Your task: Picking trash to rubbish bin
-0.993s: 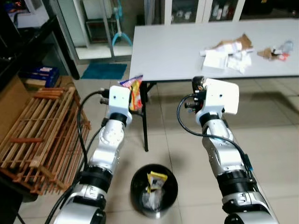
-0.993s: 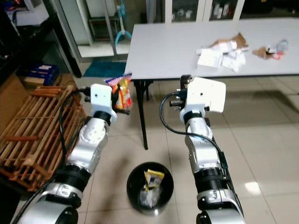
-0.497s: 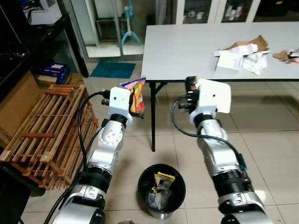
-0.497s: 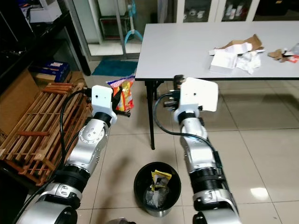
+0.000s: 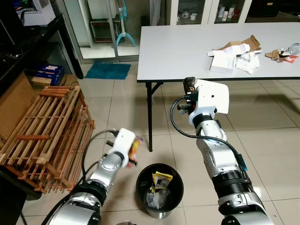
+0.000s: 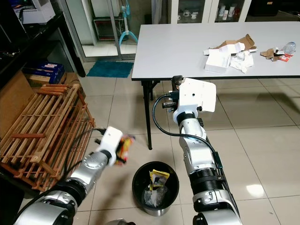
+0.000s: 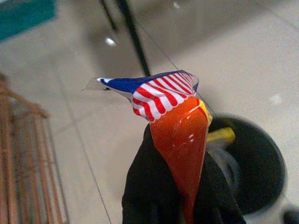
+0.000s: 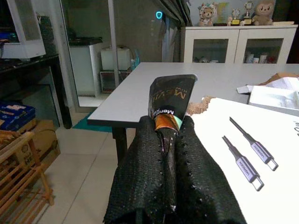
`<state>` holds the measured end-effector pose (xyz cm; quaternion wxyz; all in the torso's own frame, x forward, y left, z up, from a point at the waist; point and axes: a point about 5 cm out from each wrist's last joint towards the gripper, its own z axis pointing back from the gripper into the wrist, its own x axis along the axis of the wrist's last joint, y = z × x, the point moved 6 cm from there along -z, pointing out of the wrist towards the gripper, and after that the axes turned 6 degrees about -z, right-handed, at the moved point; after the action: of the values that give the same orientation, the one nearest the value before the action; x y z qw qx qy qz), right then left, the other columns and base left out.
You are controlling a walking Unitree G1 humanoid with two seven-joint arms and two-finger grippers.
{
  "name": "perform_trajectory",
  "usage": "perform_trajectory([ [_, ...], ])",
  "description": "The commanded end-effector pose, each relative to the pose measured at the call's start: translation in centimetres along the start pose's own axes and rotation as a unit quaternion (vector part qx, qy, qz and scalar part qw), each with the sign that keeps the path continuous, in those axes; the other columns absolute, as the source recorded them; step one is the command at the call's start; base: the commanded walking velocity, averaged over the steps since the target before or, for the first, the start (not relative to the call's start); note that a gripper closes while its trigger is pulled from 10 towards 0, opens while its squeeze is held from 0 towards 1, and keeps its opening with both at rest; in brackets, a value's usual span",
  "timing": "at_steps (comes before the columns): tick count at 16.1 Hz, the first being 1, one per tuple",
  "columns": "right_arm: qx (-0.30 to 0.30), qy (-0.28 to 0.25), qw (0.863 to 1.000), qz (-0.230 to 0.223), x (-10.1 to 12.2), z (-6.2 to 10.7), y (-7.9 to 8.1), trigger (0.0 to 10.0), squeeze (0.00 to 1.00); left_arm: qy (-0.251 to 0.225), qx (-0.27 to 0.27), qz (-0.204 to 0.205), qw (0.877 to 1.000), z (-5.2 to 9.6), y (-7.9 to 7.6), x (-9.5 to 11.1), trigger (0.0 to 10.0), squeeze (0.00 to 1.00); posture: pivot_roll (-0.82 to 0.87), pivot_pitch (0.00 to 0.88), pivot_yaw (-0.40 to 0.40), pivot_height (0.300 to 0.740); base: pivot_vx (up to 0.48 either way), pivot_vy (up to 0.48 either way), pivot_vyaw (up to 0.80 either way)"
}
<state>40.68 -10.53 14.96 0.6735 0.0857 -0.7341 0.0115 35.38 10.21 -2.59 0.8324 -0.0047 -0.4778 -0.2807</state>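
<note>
Black rubbish bin on the tile floor between the arms, already some trash inside. Left gripper low, just left of the bin rim, fingers clamped on an orange snack wrapper with a stars-and-stripes top. Right gripper raised higher, near the table edge, fingers pinched on a dark wrapper. Wooden rack to the left. Farther back, grey table with a pile of paper and cardboard trash.

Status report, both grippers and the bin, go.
Left gripper shut on snack wrapper, beside bin. Right gripper shut on dark wrapper, raised. Nothing blocking bin.
</note>
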Motion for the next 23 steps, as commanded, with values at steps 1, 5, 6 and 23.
perform_trajectory([
  [1,0.003,0.000,1.000,0.002,0.4,-0.3,0.3,10.0,0.00,0.013,-0.029,-0.018,0.999,-0.1,-1.2,-0.3,10.0,0.00,-0.02,0.015,0.068,0.740,0.000,0.000,0.00],
  [5,0.001,-0.001,1.000,0.003,0.5,-0.3,0.3,10.0,0.00,-0.001,-0.102,-0.056,0.993,-0.6,-5.6,1.1,10.0,0.00,-0.03,0.017,0.078,0.740,0.000,0.000,0.00],
  [6,0.001,-0.002,1.000,0.003,0.6,-0.3,0.3,10.0,0.00,-0.001,-0.101,-0.059,0.993,-0.6,-5.7,1.2,10.0,0.00,-0.03,0.017,0.080,0.740,0.000,0.000,0.00],
  [23,0.001,-0.004,1.000,0.002,0.7,-0.2,0.3,10.0,0.00,-0.017,-0.064,-0.047,0.997,-0.8,-4.3,2.0,10.0,1.00,-0.04,0.013,0.080,0.740,0.000,0.000,0.00],
])
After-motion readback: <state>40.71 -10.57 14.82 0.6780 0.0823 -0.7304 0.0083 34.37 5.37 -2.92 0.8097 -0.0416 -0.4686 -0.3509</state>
